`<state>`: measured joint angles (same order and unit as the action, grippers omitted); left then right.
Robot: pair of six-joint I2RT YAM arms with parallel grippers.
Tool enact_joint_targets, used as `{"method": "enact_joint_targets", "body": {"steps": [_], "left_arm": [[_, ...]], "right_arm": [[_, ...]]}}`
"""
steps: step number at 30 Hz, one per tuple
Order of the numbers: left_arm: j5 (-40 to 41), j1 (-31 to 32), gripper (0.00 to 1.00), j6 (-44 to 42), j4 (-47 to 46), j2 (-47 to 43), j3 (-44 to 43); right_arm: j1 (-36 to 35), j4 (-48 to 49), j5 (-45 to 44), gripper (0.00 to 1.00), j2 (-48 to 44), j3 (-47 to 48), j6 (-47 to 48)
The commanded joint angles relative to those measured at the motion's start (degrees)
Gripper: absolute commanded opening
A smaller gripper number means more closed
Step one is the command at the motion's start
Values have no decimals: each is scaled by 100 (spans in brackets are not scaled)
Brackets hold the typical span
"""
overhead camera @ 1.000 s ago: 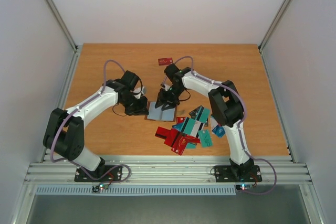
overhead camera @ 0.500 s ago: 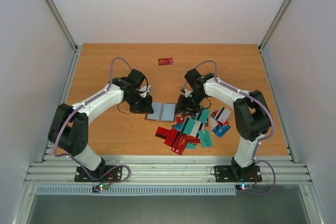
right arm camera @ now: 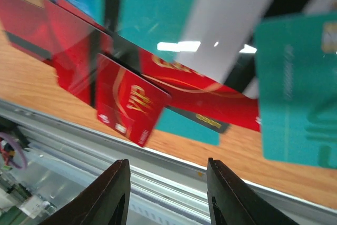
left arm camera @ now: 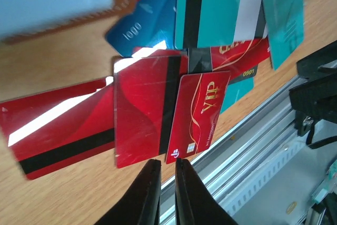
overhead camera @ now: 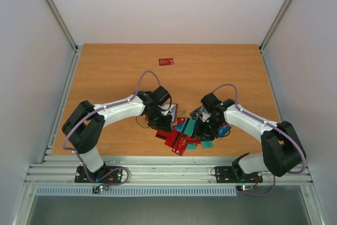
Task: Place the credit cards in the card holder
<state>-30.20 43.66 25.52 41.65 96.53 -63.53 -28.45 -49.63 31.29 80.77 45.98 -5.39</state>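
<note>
Swinging right, left claw [left arm camera: 166,164], seemingly over cards [left arm camera: 139,111]

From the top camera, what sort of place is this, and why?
Probably a robotics lab cell: wooden table enclosed by white panels, two arms bolted to an aluminium rail.

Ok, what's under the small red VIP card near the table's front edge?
The small red VIP card lies on top, overlapping a red card with a dark stripe; a teal card peeks out beside it. What is under its middle is covered.
</note>
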Motion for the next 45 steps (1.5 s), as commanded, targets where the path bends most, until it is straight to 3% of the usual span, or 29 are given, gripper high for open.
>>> {"method": "enact_joint_targets", "body": {"steps": [1,18,29,36,45], "left_arm": [[108,410,11,182,-212,481,-206],[319,1163,11,609,-338,1676,-570],[298,1312,12,889,-365,1273,-389],[851,1266,18,611,268,1057,-734],[821,1224,32,462,226,1429,-787]], "right_arm": [[-23,278,-255,41,-379,-534,-688],[-38,491,-167,42,-1348,-1439,-1125],[-72,1007,172,42,-1461,-1810,-1390],[-82,1090,206,43,-1452,-1829,-1412],[-108,1132,241,43,-1441,-1863,-1412]]}}
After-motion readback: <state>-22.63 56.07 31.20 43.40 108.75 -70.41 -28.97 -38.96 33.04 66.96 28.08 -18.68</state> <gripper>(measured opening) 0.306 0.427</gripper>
